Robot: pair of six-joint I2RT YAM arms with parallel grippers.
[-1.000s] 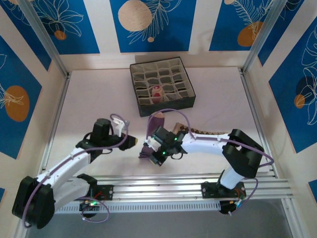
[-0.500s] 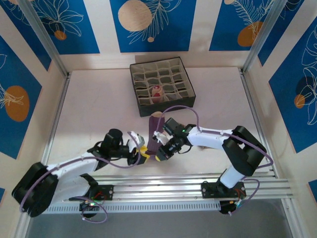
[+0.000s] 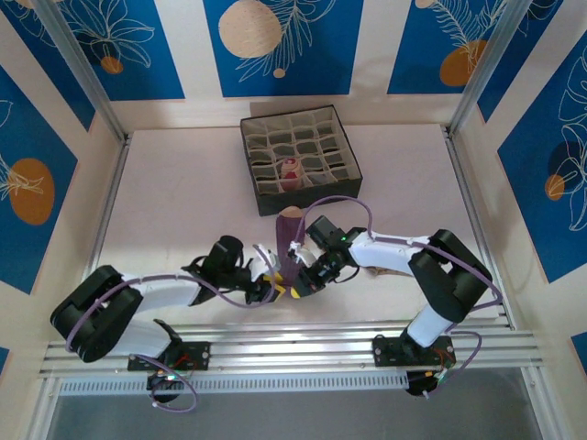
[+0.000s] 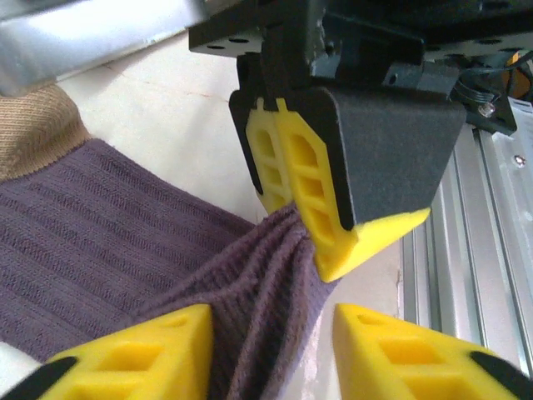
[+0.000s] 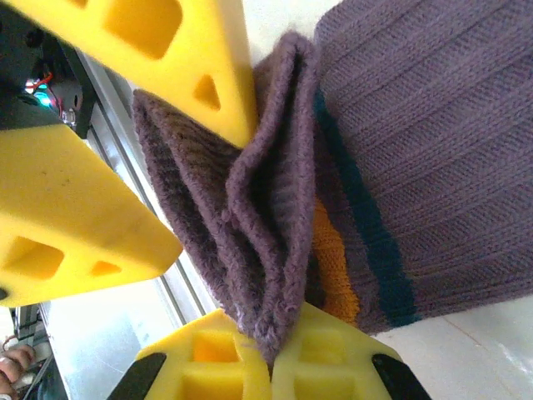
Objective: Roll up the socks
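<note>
A dark purple sock (image 3: 287, 240) lies lengthways on the table, its beige toe (image 4: 33, 125) at one end and orange and teal stripes (image 5: 333, 250) near the cuff. My right gripper (image 3: 300, 286) is shut on the bunched, folded cuff (image 5: 271, 354). My left gripper (image 3: 267, 290) meets it from the left and is open, with the same purple fabric between its fingers (image 4: 271, 333); the left finger touches the cloth and the right finger stands apart. A rolled beige and maroon sock (image 3: 290, 171) sits in one compartment of the box.
The grey compartment box (image 3: 349, 145) stands at the back of the table. The aluminium rail (image 3: 303, 341) runs close in front of both grippers at the near edge. The two grippers are nearly touching each other.
My left arm has swung right, bringing its gripper up to the sock's cuff end. My right gripper has shifted slightly right with the sock and stayed shut on it.
</note>
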